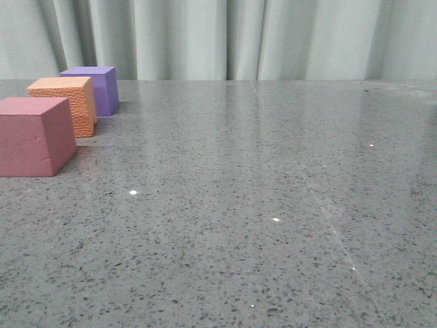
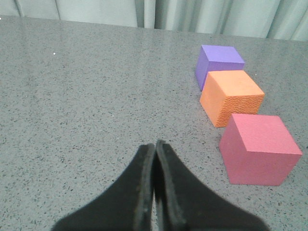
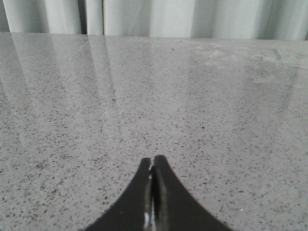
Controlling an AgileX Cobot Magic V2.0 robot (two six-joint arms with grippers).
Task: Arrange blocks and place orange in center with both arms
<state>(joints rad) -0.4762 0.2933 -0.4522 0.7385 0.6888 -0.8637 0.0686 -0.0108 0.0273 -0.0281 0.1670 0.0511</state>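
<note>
Grey speckled stone tabletop (image 1: 259,205), glossy, backed by pale pleated curtain (image 1: 273,37). At about ten o'clock from the middle of the front view, three foam cubes in a slanted file running away toward the curtain: pinkish-red smooth foam cube (image 1: 35,135) nearest, orange foam cube with pebbled, leather-like sides (image 1: 65,104) in the middle, purple smooth foam cube (image 1: 94,88) farthest. All three upright on flat faces, none tilted; no long axis to speak of, being cubes, though the file itself points from seven o'clock to one o'clock in that view. Narrow gaps or bare contact between neighbours; cannot tell which. Front view: cubes only, no arm parts. Left wrist view: same file at roughly two o'clock from the left gripper (image 2: 155,144), well apart from it, with the orange cube's textured face and smooth top seen from above. Right wrist view: bare tabletop and curtain only, no cubes, with the right gripper (image 3: 153,160) low over the stone. Both pairs of dark fingers pressed together tip to tip, holding nothing, touching no cube.
</note>
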